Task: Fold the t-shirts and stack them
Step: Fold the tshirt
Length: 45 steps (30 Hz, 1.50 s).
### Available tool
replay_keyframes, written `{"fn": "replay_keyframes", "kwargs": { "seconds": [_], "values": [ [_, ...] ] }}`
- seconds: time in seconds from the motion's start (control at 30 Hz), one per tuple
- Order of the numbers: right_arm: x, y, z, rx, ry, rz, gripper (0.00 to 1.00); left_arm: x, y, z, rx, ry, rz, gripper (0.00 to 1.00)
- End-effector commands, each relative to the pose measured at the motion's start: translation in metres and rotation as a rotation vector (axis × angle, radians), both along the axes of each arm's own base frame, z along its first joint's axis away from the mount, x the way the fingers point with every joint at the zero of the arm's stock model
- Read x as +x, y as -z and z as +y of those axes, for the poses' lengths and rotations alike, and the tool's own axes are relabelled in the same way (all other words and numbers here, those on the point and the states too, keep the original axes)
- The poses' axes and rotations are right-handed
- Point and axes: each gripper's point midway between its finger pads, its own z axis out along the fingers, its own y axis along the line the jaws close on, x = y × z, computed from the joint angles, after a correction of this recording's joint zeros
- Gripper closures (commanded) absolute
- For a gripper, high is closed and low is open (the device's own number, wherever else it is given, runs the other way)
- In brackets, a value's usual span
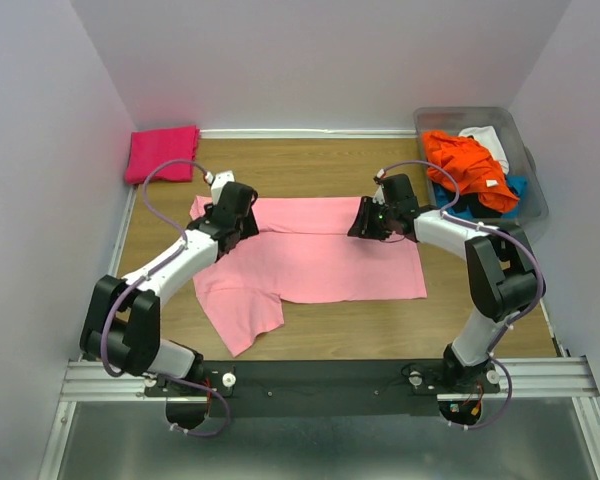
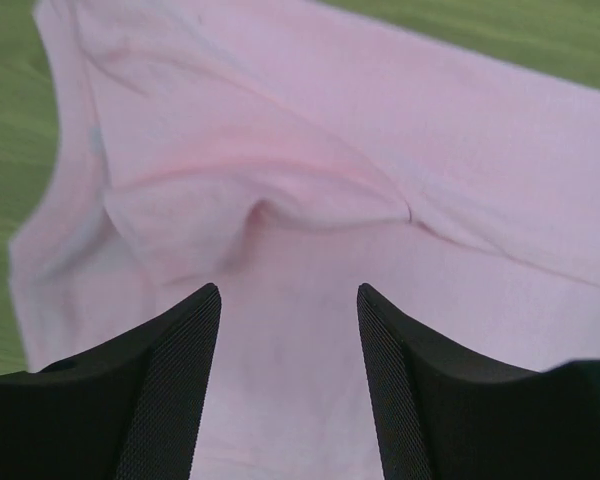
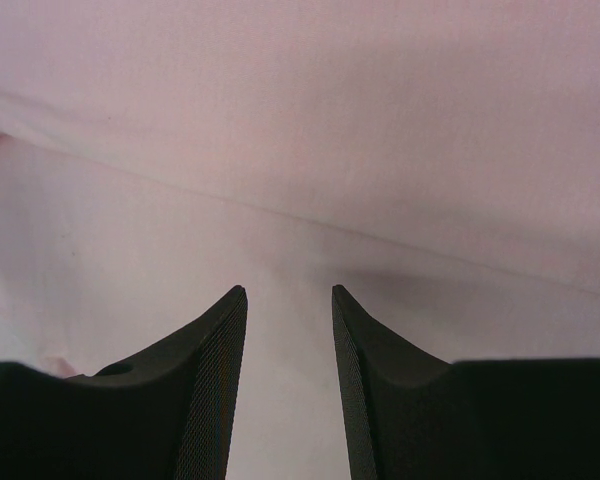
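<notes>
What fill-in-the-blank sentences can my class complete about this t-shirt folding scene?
1. The spread-out t-shirt beneath both arms is light ____.
2. The orange t-shirt lies in a clear ____ at the far right.
3. The folded hot-pink t-shirt sits in the far ____ corner.
4. The left gripper and the right gripper are both ____.
Missing words: pink; bin; left; open.

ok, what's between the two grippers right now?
Only the light pink t-shirt: its folded far edge spans from left gripper to right gripper. Top external view shows it.
</notes>
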Motion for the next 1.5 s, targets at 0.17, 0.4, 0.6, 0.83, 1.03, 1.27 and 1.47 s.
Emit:
{"fn": "replay_keyframes", "kwargs": {
  "seconds": [0.17,0.4,0.6,0.83,1.03,1.27,1.47],
  "values": [
    [-0.003,-0.002,0.004,0.017,-0.037,0.011,0.53,-0.027,0.044,-0.019,-0.306,-0.146,-0.006,0.27],
    [-0.005,-0.006,0.004,0.021,-0.038,0.003,0.53,-0.016,0.055,-0.010,-0.381,-0.258,-0.079,0.19],
    [-0.009,-0.006,-0.001,0.006,-0.027,-0.002,0.53,0.002,0.050,0.009,-0.349,-0.326,-0.159,0.20],
    [-0.009,-0.009,-0.005,-0.004,-0.011,-0.014,0.53,0.010,0.061,0.014,-0.337,-0.365,-0.139,0.18],
    [-0.006,-0.010,-0.005,-0.008,-0.007,-0.017,0.53,0.028,0.057,0.026,-0.290,-0.381,-0.170,0.19],
    [-0.002,-0.010,-0.003,-0.007,-0.004,-0.018,0.53,0.058,0.042,0.037,-0.242,-0.367,-0.210,0.21],
    [0.001,-0.007,-0.003,-0.012,-0.001,-0.013,0.53,0.093,0.034,0.035,-0.204,-0.305,-0.226,0.21]
  ]
}}
